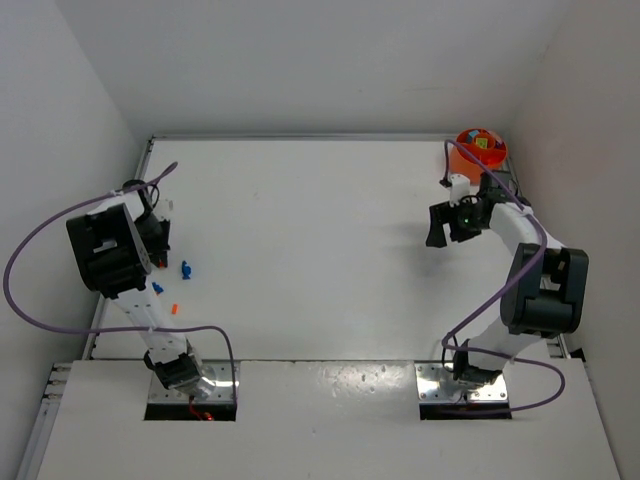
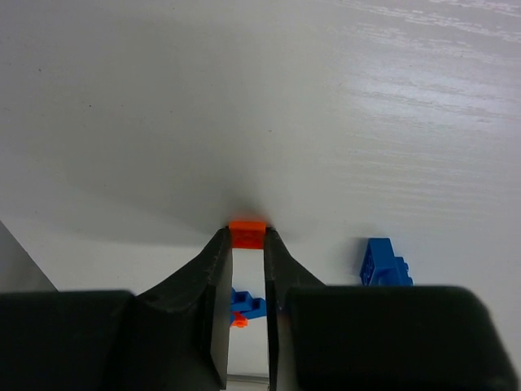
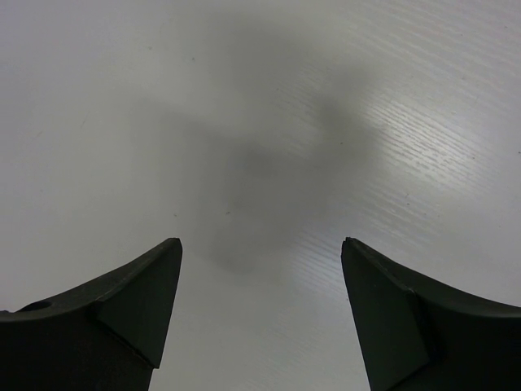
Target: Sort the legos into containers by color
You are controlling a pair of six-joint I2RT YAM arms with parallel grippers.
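Pinching 1 orange lego point(image 2: 247, 233) at its fingertips: L gripper point(image 2: 246, 248), clenched, near table point(image 1: 320, 250) left edge. Loose just beside: 2 blue legos point(image 2: 385, 262), 1 orange bit point(image 2: 238, 321). 1 orange tub point(image 1: 480, 147) in far-right corner, well apart. R gripper point(image 3: 260, 269) spread wide, holding nothing, near tub; broad table span between arms.

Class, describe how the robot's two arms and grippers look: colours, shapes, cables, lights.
The left arm and right arm have white links and bulky black joint housings, on metal base plates. A purple cable loops off each. The left gripper and right gripper have matte black fingers tapering to blunt tips. A green light glows at the right wrist.
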